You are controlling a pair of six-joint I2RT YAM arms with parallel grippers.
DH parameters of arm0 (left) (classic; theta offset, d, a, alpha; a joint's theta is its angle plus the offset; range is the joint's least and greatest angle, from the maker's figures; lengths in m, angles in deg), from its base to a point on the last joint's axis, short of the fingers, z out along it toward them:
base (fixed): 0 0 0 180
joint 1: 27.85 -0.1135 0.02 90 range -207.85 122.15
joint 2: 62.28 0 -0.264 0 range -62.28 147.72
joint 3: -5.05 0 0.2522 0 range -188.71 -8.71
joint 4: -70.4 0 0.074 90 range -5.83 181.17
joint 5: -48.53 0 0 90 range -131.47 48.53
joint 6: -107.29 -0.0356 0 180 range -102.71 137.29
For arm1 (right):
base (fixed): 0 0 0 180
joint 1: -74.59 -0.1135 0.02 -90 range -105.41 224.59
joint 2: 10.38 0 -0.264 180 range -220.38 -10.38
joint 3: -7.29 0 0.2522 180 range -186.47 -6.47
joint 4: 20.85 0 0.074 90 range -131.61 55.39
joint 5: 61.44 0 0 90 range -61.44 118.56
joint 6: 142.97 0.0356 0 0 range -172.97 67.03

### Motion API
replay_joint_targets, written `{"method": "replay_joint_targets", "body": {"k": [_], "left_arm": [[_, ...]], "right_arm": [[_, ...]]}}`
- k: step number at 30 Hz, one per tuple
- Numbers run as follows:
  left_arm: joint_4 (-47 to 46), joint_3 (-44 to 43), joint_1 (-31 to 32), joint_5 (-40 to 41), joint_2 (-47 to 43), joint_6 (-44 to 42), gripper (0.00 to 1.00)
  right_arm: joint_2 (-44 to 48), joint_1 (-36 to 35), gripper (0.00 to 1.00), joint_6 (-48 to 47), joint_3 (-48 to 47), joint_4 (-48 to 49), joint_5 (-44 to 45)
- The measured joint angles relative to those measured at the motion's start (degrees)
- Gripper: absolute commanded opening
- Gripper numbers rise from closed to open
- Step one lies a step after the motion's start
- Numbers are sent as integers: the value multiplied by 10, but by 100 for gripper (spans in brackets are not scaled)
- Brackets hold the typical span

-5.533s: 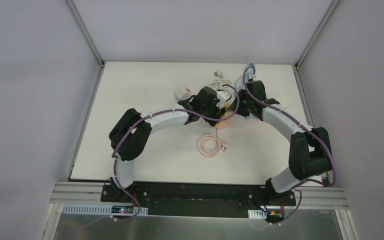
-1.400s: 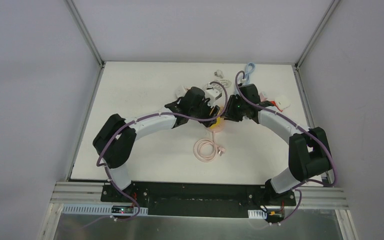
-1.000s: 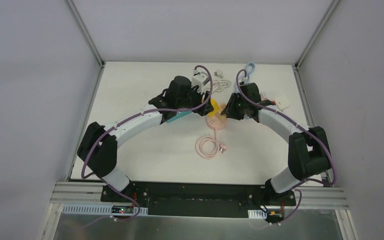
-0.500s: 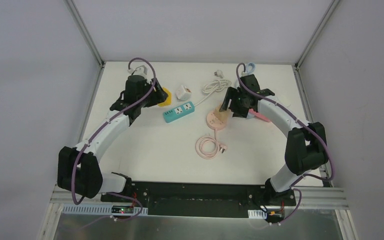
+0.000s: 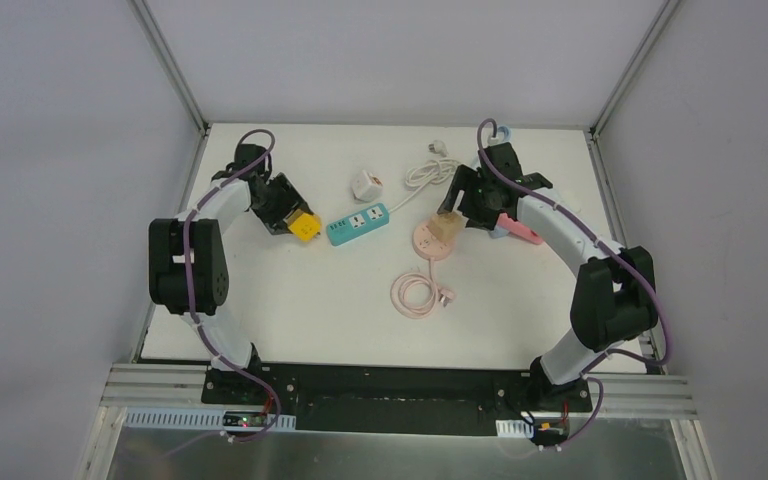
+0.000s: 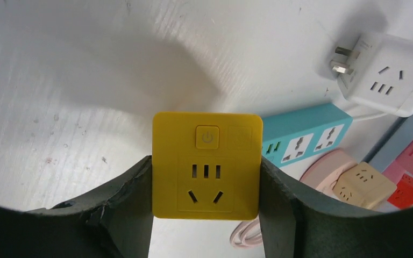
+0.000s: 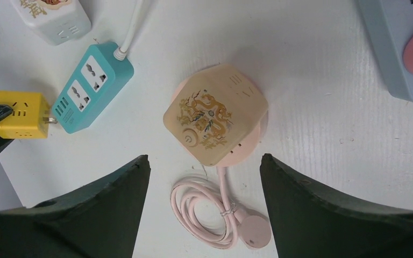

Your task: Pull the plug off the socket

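Now | plug (image 6: 207, 164): yellow cube, off the socket (image 5: 432, 244) and well apart, at the table's (image 5: 290, 300) left side | left fingers (image 6: 123, 215) clamp its flat sides | likely light, rigid, slick plastic: grip the sides squarely | right fingers (image 7: 107, 204) spread wide over the socket, holding nothing

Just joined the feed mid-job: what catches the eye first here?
The bright yellow cube adapter, clamped between the left end effector's fingers on the left side. Next, the beige dragon-printed cube on its pink round base at centre, under the open right end effector, with a teal power strip between.
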Motion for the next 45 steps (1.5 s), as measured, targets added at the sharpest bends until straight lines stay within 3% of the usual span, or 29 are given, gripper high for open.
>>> {"method": "replay_joint_targets", "body": {"k": [4,8,14,33,35,37,45], "left_arm": [[39,-45,-9,-14,28,2,55],[73,-77,-18,2,35,-1,64],[109,-118,-22,37,35,-24,69],[147,-176,-17,85,9,-109,74],[148,-184,-16,96,-11,-132,80],[146,-192,-13,108,-34,-152,98],[155,-224,-22,167,-121,-207,97]], "right_arm": [[3,0,79,6,0,-8,16],[12,1,83,7,0,-9,27],[13,2,99,2,0,-7,35],[3,3,100,-39,-24,15,38],[-5,4,100,-59,-36,12,34],[-14,5,100,-79,-43,7,27],[-63,8,97,-155,-53,-25,-29]]}}
